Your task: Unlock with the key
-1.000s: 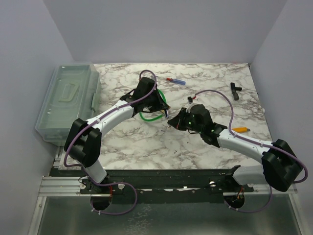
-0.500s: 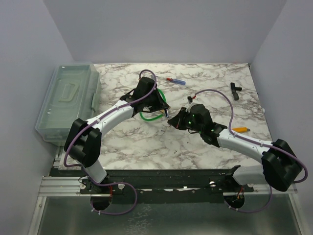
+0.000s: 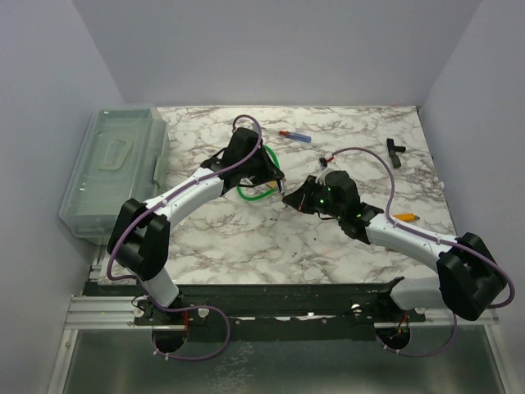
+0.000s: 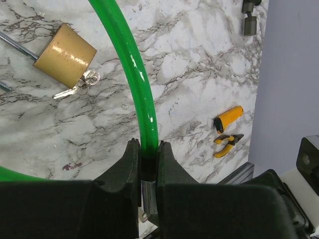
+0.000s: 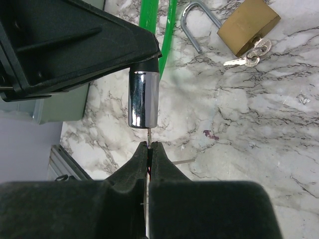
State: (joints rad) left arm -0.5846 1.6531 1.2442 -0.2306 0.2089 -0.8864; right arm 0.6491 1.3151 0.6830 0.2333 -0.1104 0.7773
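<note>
One key [image 5: 148, 135] upright, tip touching cable end [image 5: 143, 105].

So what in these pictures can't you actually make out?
- Thin silvery metal key, right wrist view: only a sliver shows; the shut right jaws hide the rest.
- Chrome metal tip of the green cable: its keyhole end is too small to see.
- Small brass padlock, left wrist view: its shackle is cut off by the frame edge.
- Top view: the arms cover both.
</note>
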